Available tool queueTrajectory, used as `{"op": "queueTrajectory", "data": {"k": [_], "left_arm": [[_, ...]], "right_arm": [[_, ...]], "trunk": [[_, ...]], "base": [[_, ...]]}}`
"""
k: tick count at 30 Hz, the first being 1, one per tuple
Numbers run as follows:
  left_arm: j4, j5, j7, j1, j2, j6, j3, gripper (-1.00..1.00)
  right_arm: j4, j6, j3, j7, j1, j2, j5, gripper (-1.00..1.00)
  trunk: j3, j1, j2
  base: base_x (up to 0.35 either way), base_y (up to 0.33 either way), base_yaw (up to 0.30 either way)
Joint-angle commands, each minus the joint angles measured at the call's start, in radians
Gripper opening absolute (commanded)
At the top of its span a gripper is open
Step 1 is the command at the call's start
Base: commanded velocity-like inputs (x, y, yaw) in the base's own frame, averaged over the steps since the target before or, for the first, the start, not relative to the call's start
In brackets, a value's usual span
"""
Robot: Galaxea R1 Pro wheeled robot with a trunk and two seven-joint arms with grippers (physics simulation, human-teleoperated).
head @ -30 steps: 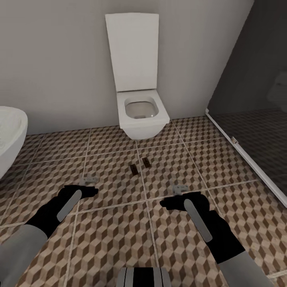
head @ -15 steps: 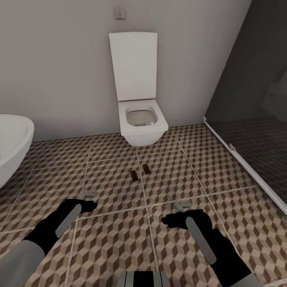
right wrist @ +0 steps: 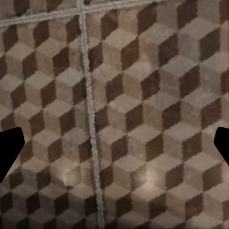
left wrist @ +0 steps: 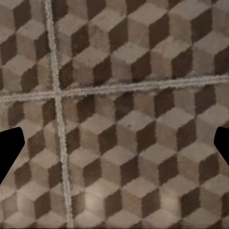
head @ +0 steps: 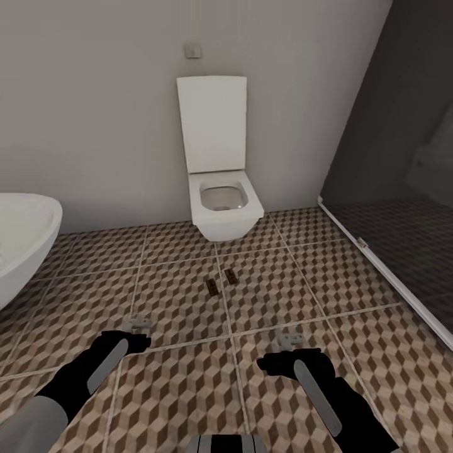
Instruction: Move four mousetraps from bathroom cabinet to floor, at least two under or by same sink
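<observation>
Two small dark flat mousetraps (head: 221,281) lie side by side at centre frame on the cube-patterned tiled bathroom floor (head: 176,390), below the white wall-hung toilet (head: 221,189); a white rounded basin (head: 22,242) sits at left edge.

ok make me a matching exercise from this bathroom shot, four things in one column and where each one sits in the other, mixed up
Things:
1. toilet
2. sink
3. shower enclosure
4. two mousetraps

Places:
A. lying on the bathroom floor in front of the toilet
B. at the head view's left edge
C. against the back wall, lid up
D. along the head view's right side

Pairs: 1-C, 2-B, 3-D, 4-A
</observation>
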Motion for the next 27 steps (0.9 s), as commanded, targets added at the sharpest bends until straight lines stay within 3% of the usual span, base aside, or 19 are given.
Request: {"op": "queueTrajectory", "data": {"k": [1, 8, 18, 27], "left_arm": [[-0.001, 0.010, 0.010, -0.001, 0.001, 0.001, -0.005, 1.00], [0.041, 0.009, 0.008, 0.031, 0.000, -0.046, -0.008, 1.00], [0.165, 0.005, 0.003, 0.049, -0.002, -0.131, -0.014, 1.00], [0.275, 0.003, 0.000, 0.052, -0.042, -0.218, -0.022, 1.00]], "right_arm": [[-0.001, 0.002, 0.003, -0.010, -0.001, -0.001, -0.010, 1.00], [0.070, -0.063, 0.006, -0.010, 0.020, 0.000, -0.011, 1.00], [0.136, -0.161, 0.007, -0.009, 0.055, -0.001, -0.010, 1.00], [0.169, -0.222, 0.006, -0.011, 0.092, -0.007, -0.009, 1.00]], "trunk": [[0.003, -0.001, 0.000], [0.030, -0.004, 0.002], [0.069, -0.008, 0.004], [0.104, -0.012, 0.006]], "base": [[0.000, 0.000, 0.000], [0.000, 0.000, 0.000], [0.000, 0.000, 0.000], [0.000, 0.000, 0.000]]}}
